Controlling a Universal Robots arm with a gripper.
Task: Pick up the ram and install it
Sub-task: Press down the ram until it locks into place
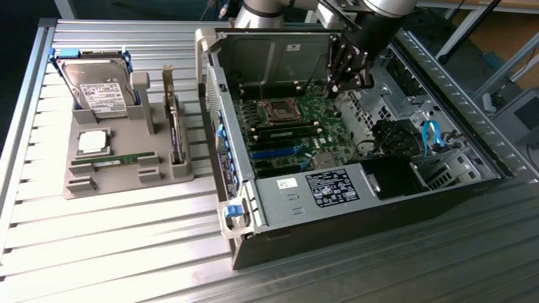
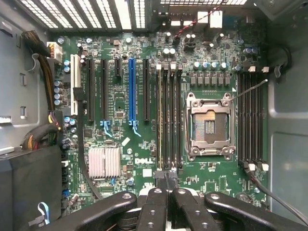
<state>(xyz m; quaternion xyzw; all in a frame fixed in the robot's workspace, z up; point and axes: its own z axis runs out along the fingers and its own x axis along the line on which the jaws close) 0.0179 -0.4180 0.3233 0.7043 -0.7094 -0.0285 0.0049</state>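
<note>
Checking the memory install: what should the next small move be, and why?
Probably move a little lower toward the memory slots, to press the ram there: the shut gripper hangs over the green motherboard, while another slim green ram stick lies in the grey tray outside.

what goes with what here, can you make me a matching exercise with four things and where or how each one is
1 ram
2 hard drive
3 gripper
4 processor socket

A shut, above the motherboard
B empty, on the motherboard
C in a low slot of the grey holder
D propped up in the grey holder, label showing

Pairs: 1-C, 2-D, 3-A, 4-B
</note>
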